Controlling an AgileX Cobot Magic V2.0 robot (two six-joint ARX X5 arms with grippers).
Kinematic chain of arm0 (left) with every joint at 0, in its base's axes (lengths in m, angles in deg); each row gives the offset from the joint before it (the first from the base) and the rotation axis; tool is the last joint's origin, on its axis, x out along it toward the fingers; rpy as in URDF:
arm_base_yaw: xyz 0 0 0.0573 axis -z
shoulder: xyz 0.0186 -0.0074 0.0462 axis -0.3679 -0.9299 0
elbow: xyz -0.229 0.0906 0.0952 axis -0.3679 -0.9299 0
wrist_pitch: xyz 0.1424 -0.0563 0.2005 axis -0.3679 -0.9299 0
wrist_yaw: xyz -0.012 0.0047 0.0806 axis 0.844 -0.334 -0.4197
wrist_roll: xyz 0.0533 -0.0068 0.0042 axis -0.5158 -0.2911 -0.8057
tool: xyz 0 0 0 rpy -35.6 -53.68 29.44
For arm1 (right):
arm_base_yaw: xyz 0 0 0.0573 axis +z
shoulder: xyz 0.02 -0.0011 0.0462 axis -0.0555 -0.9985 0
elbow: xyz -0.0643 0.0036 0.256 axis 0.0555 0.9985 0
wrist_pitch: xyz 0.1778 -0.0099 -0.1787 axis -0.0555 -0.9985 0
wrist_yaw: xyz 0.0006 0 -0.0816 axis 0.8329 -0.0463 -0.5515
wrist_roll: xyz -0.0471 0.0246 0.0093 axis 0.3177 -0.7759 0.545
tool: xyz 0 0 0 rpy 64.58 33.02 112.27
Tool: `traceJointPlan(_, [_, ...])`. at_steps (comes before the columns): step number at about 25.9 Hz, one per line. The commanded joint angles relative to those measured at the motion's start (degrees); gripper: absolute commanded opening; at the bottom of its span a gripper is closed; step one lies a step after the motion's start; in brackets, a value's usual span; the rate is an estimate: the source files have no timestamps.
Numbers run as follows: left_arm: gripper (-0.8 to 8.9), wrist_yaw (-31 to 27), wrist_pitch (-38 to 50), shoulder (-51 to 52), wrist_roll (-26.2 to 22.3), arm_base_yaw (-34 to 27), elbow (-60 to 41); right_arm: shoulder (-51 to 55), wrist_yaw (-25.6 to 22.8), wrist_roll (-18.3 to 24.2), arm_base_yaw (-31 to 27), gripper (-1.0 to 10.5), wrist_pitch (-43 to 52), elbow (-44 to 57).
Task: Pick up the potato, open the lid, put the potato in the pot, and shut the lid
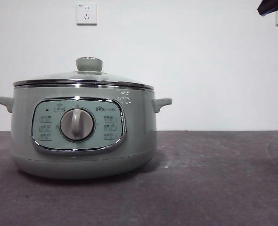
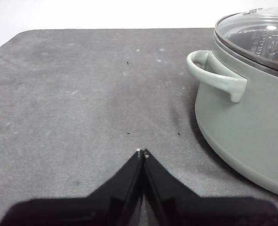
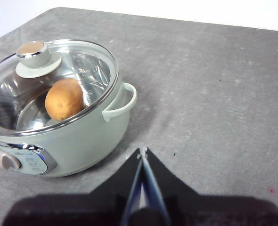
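Note:
The pale sage-green pot [image 1: 82,136] stands on the dark grey table, left of centre in the front view. The glass lid [image 1: 82,77] with its green knob [image 1: 89,64] sits closed on the pot. In the right wrist view the orange-brown potato [image 3: 64,99] lies inside the pot [image 3: 82,136], under the lid [image 3: 54,80]. My right gripper [image 3: 143,151] is shut and empty, above the table beside the pot. My left gripper [image 2: 142,152] is shut and empty, over the table on the pot's other side [image 2: 242,127].
The grey table [image 1: 214,179] stretches out beside the pot. A black arm tip [image 1: 273,6] shows at the top right corner of the front view. Wall sockets [image 1: 86,14] sit on the white wall behind.

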Motion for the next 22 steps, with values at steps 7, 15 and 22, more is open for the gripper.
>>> traceJointPlan(7, [-0.03,-0.02,0.42,0.17,0.15,-0.2,-0.98,7.17,-0.15,2.23,-3.5,0.0,-1.77,1.22])
traceJointPlan(15, [-0.03,-0.02,0.42,0.17,0.15,-0.2,-0.98,24.28,12.28,4.83,-21.53,0.0,22.05,23.71])
traceJointPlan(22, [-0.03,-0.02,0.42,0.17,0.15,-0.2,-0.98,32.35,12.26,4.31,-24.33,0.0,24.83,36.2])
